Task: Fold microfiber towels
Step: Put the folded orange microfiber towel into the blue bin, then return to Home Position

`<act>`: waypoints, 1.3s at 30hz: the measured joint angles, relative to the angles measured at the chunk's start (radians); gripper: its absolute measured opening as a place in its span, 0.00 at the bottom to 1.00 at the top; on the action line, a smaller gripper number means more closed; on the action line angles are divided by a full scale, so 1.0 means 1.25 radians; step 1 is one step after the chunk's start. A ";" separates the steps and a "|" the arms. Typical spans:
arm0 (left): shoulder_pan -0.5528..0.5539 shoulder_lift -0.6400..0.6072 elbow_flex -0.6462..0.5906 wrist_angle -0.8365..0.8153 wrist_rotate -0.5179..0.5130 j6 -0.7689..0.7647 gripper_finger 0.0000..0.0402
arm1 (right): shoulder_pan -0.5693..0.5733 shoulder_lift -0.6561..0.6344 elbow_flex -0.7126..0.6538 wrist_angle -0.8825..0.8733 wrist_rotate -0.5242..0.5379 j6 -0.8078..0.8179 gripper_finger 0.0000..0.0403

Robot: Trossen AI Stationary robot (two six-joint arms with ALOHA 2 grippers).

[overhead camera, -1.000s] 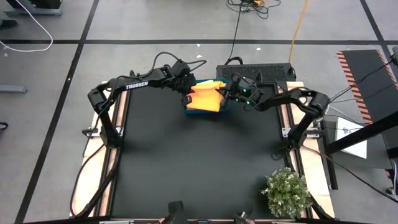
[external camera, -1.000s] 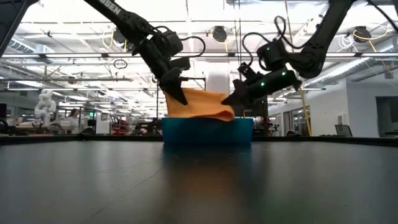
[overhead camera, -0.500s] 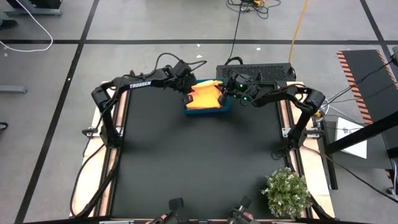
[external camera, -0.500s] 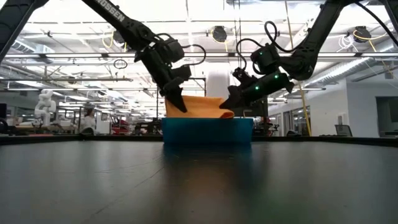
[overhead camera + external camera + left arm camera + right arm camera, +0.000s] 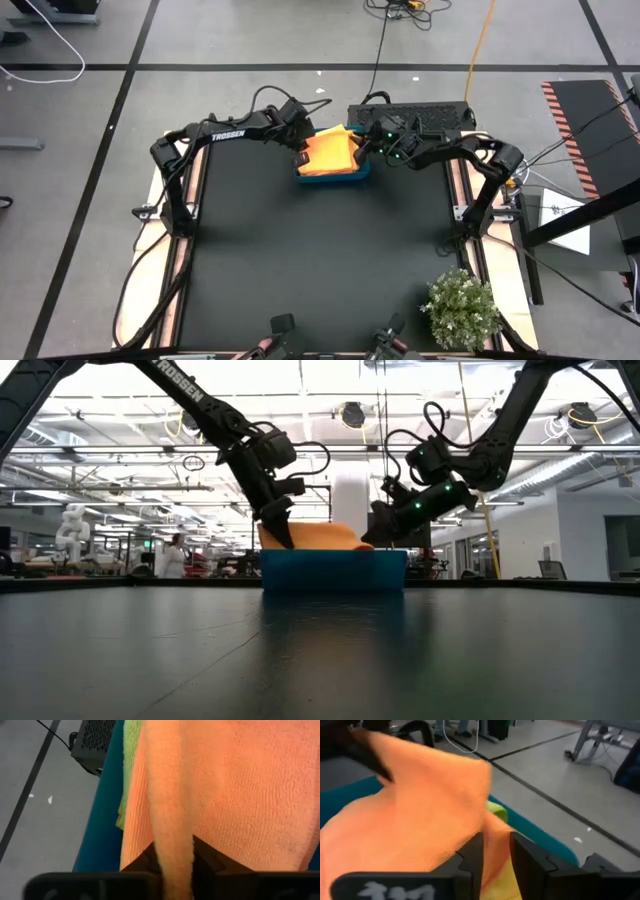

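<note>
A folded orange towel (image 5: 331,152) lies over the teal tray (image 5: 335,178) at the table's far edge, and it bulges above the tray's rim in the low view (image 5: 318,536). Under it, a lime green towel (image 5: 131,765) and a pale yellow one (image 5: 506,879) show at the edges. My left gripper (image 5: 300,156) is shut on the orange towel's left side. My right gripper (image 5: 366,150) is open at its right side. The second orange towel is hidden. My left gripper pinches a raised fold of the orange towel (image 5: 171,851) between its two fingers, at the towel's left side. The fingers slant down from the left. The towel rests on the stack in the tray. My right gripper holds its two fingers apart at the orange towel's right edge (image 5: 495,831), coming from the table's right and slanting down. The cloth rises slack to my left gripper's hold, and the rest of it lies on the tray.
A bushy green plant (image 5: 462,310) stands at the near right corner. A black box (image 5: 410,113) with cables sits behind the tray, just off the table's far edge. The black mat (image 5: 320,260) stretches from the tray toward the near edge.
Both grippers have gone toward the table's far edge and down with the orange towel. The towel hung above the tray's near side a second ago. It has come down onto the stack in the tray, and only my left gripper has kept hold.
</note>
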State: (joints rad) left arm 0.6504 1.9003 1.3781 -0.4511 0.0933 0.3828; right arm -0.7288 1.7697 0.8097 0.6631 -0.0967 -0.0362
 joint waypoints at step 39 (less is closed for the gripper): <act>-0.142 -0.383 -0.082 0.022 0.056 -0.073 0.39 | 0.204 -0.510 -0.013 -0.322 -0.109 -0.091 0.27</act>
State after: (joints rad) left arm 0.4734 1.4217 1.2759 -0.4237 0.1637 0.2915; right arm -0.4742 1.1328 0.7937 0.2608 -0.2327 -0.1497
